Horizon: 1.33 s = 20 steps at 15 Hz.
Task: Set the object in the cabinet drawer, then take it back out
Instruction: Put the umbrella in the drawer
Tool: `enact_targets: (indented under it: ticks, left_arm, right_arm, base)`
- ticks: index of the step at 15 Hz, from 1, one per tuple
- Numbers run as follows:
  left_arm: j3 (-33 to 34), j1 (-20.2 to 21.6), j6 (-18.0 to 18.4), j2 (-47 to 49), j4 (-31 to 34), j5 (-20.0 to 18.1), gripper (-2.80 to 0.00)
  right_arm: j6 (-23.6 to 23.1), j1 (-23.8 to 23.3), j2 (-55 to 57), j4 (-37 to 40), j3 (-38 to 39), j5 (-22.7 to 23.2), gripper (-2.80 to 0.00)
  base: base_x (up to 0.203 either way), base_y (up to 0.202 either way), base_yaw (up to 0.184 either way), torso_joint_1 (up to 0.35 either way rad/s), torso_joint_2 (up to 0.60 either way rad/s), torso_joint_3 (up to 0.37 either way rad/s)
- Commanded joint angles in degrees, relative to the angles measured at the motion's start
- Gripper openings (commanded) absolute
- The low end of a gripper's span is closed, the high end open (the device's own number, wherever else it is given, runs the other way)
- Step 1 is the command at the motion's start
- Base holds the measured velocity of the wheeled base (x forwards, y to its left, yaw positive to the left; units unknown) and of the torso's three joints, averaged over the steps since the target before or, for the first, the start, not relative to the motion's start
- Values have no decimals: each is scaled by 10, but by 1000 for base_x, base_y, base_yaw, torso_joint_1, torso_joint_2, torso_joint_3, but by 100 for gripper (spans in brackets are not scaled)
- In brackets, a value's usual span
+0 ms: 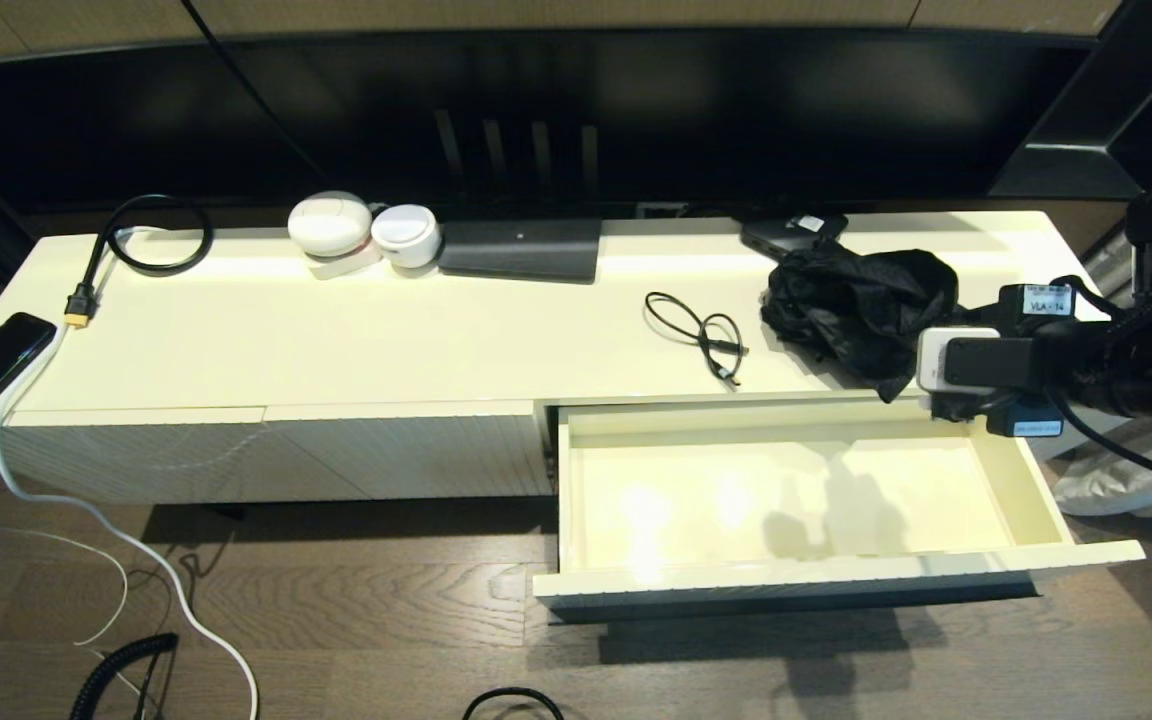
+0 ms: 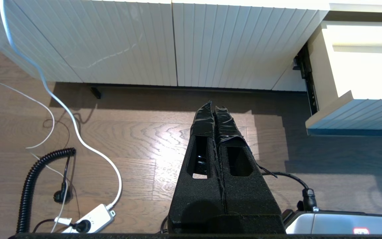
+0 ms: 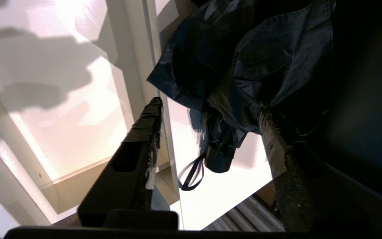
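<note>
My right gripper [image 3: 207, 109] hangs at the right edge of the head view, over the back right corner of the open drawer [image 1: 1026, 480], its jaws wide and empty, aimed at the umbrella [image 1: 861, 300]. That black folded umbrella lies crumpled on the cream worktop [image 1: 336, 340], right of centre in the head view, just behind the drawer; in the right wrist view its loose canopy fills the upper middle and its stubby handle [image 3: 220, 159] with a wrist strap [image 3: 191, 174] points down toward my fingers. I judge it light but awkward: the fabric is soft, slippery and will bunch or slide if I pinch only cloth, so the stiff core near the handle is where I would close, across the shaft rather than on the folds. The drawer stands pulled out in the lower right of the head view, its bottom bare, so nothing blocks a drop inside. Near the umbrella, to its left in the head view, a thin black cable [image 1: 701, 335] lies coiled on the worktop, and a small dark box [image 1: 791, 232] sits just behind; either could be dragged along with trailing cloth. The strap could snag on the drawer's back wall. My left gripper [image 2: 215, 109] is parked low over the floor, jaws pressed together, facing the ribbed panels [image 2: 177, 43].
</note>
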Motion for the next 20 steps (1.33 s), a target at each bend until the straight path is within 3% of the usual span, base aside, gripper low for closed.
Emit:
enact_targets:
  ticks: [1,20]
  left_arm:
    - [0,1,0,0,0,0,-280]
    - [0,1,0,0,0,0,-280]
  right_arm:
    - [-5,-1,23,-1,-19,0,0]
    - [-4,-12,253,-2,-287,0,0]
  base:
    - [0,0,0,0,0,0]
    - [0,0,0,0,0,0]
